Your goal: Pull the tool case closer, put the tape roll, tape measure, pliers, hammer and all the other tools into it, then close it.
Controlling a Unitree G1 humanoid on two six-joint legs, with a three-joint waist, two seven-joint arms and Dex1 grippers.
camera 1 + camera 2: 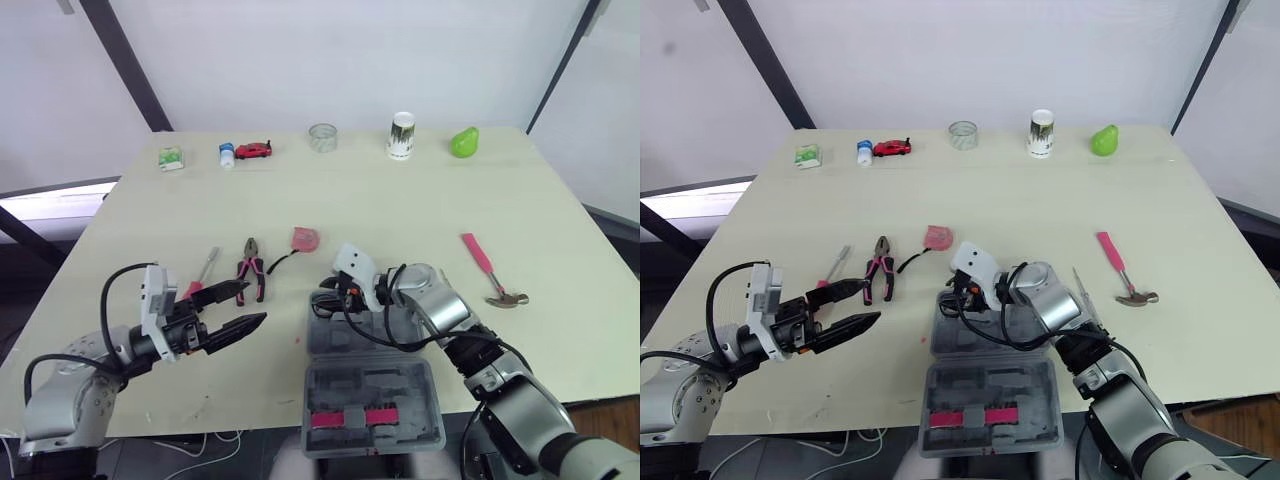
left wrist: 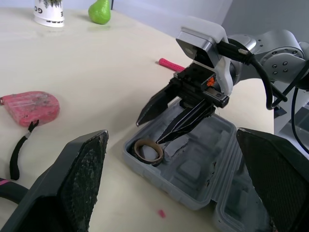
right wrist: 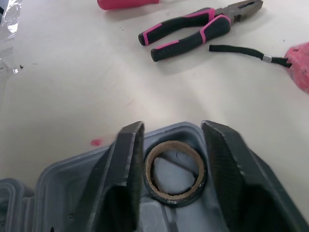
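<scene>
Over the open tool case (image 1: 400,385), my right end effector (image 3: 174,128) is closing astride the tape roll (image 3: 174,197) lying inside; my left end effector (image 1: 254,302) gapes empty near the pliers (image 1: 252,270).

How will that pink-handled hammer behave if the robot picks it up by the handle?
Likely stiff: the hammer should not flop. Its metal head looks heavier than the slim pink handle, so gripped at the handle's end it would probably droop head-first. With the head sticking out sideways, it seems unlikely to roll.
</scene>
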